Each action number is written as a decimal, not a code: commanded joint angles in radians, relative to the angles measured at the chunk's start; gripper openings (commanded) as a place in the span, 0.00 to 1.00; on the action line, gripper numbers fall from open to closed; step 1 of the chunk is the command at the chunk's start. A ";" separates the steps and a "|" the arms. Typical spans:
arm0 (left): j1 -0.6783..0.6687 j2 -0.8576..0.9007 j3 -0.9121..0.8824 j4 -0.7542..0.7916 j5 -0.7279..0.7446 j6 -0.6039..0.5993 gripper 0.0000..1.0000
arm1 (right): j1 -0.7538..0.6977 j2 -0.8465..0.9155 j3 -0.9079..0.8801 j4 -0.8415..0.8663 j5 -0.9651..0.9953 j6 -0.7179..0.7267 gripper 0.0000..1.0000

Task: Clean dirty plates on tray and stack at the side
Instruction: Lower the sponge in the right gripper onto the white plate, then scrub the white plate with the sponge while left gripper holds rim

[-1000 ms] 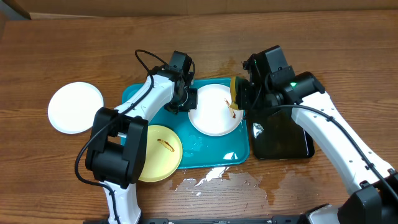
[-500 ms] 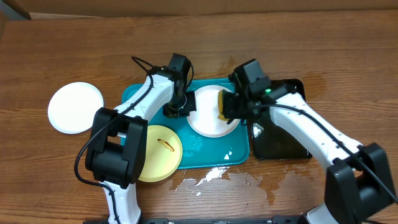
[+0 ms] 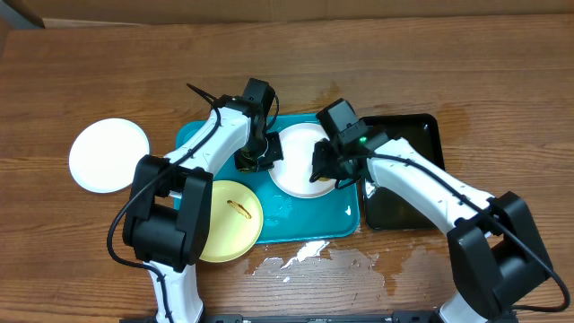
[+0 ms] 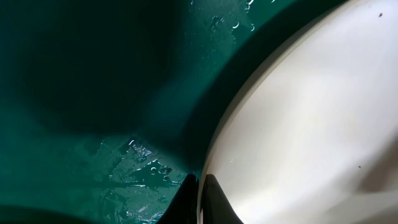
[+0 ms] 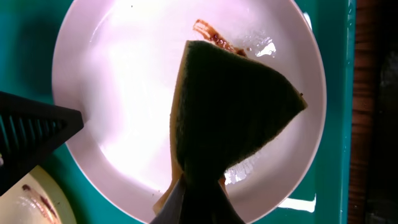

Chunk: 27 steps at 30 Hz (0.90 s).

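Observation:
A white plate (image 3: 294, 161) lies on the turquoise tray (image 3: 305, 220) at its upper right, with a brown smear (image 5: 211, 36) near its far rim. My left gripper (image 3: 254, 160) is shut on this plate's left rim (image 4: 200, 186). My right gripper (image 3: 325, 168) is shut on a green and yellow sponge (image 5: 230, 106) held over the plate (image 5: 124, 81). A pale yellow plate (image 3: 230, 220) with a brown smear lies at the tray's lower left, partly over the edge. Another white plate (image 3: 109, 154) lies on the table, left of the tray.
A black tray (image 3: 408, 193) lies right of the turquoise tray, under my right arm. Water is spilled on the wooden table (image 3: 314, 260) in front of the tray. Droplets wet the tray floor (image 4: 137, 168).
My right gripper has moved left with the sponge, from the plate's right rim to over the plate. The left gripper has stayed at the plate's left rim.

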 commanded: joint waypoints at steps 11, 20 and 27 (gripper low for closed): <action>0.005 0.023 -0.002 -0.003 -0.024 -0.025 0.04 | 0.018 0.000 -0.025 0.019 0.132 0.117 0.05; 0.005 0.023 -0.002 -0.003 -0.026 -0.021 0.04 | 0.018 0.000 -0.025 0.032 0.156 0.118 0.31; 0.005 0.023 -0.002 -0.003 -0.026 -0.021 0.07 | 0.018 0.000 -0.025 0.035 0.190 0.114 0.63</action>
